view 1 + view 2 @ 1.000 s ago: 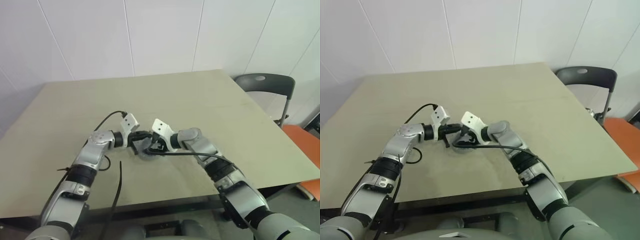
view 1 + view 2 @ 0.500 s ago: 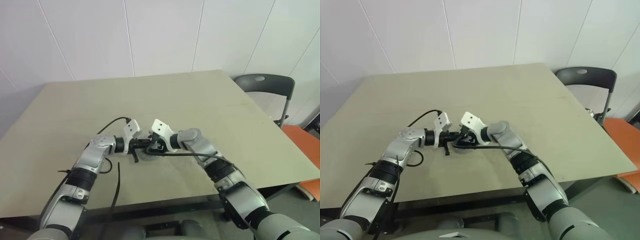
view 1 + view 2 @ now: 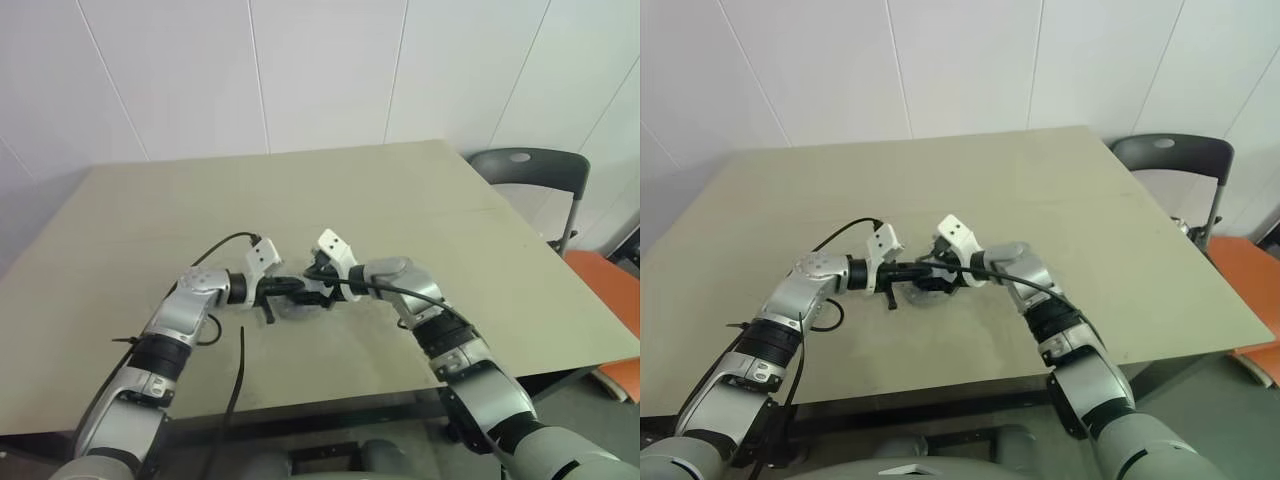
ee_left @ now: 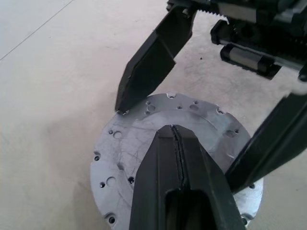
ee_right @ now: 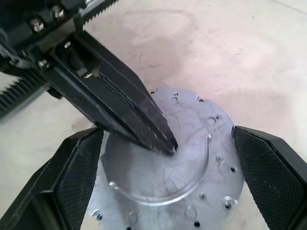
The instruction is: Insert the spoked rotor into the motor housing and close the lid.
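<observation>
While the closed left pincer [image 5: 165,141] presses its tip on the round pale grey metal disc [image 5: 192,167], the wide right pincer [image 4: 192,139] straddles it; no writing readable.

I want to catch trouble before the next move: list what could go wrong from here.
1. The left gripper is shut, its tips pressing on the grey disc. A harder push might tilt or slide it.
2. The right gripper stands open astride the disc, its fingers close to the left tips. The two could collide on closing.
3. The right arm's cable hangs near the work and might snag.
</observation>
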Available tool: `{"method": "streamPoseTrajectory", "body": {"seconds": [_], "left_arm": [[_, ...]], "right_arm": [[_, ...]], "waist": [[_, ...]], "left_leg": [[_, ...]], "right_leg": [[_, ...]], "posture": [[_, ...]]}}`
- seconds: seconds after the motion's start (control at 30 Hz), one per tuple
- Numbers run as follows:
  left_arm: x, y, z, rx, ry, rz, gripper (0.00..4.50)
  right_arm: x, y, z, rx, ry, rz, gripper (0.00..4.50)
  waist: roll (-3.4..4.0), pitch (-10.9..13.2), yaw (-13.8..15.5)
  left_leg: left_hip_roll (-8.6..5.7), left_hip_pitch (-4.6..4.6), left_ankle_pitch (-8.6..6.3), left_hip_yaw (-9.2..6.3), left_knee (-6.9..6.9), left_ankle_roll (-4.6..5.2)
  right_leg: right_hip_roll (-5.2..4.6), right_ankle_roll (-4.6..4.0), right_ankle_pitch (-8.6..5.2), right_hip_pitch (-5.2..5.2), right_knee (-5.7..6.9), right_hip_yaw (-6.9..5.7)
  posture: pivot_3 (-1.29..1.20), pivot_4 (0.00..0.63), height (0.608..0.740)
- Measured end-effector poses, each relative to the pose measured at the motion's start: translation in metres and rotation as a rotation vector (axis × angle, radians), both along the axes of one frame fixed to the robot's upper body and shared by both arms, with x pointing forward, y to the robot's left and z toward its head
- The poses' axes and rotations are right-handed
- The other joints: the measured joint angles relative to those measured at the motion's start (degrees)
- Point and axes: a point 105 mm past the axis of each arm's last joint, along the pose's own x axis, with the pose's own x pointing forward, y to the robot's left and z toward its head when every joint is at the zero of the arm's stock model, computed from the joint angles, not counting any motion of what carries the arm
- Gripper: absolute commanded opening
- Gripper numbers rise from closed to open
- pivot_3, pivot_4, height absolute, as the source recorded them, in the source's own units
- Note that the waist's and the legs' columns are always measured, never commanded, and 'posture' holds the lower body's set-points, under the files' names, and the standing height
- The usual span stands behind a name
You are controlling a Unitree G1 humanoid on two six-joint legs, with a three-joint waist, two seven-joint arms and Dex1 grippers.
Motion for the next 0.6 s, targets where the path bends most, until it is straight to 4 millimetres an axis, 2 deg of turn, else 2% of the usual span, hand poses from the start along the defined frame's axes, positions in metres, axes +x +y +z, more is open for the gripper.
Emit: {"method": "streamPoseTrajectory", "body": {"seconds": [0.17, 0.4, 0.6], "left_arm": [[-0.001, 0.001, 0.001, 0.003, 0.002, -0.011, 0.00], [-0.005, 0.001, 0.002, 0.006, 0.028, -0.037, 0.00], [-0.007, 0.002, 0.002, 0.009, 0.034, -0.044, 0.00]], "right_arm": [[0.005, -0.022, 0.002, 0.025, 0.057, -0.056, 4.48], [0.009, -0.043, 0.008, 0.052, 0.169, -0.125, 4.48], [-0.003, -0.057, 0.000, 0.023, 0.386, -0.181, 4.48]], "waist": [[0.00, 0.0, 0.0], [0.01, 0.0, 0.0], [0.01, 0.0, 0.0]], "left_leg": [[-0.01, -0.09, -0.01, 0.01, -0.06, 0.02], [-0.01, -0.10, -0.01, 0.02, -0.08, 0.02], [-0.01, -0.10, -0.02, 0.01, -0.09, 0.04]], "right_leg": [[-0.02, 0.01, 0.00, -0.09, -0.04, 0.01], [-0.02, 0.02, -0.02, -0.10, -0.05, 0.01], [-0.03, 0.03, -0.02, -0.11, -0.06, 0.01]], "posture": [[0.00, 0.000, 0.740], [0.00, 0.000, 0.740], [0.00, 0.000, 0.740]]}}
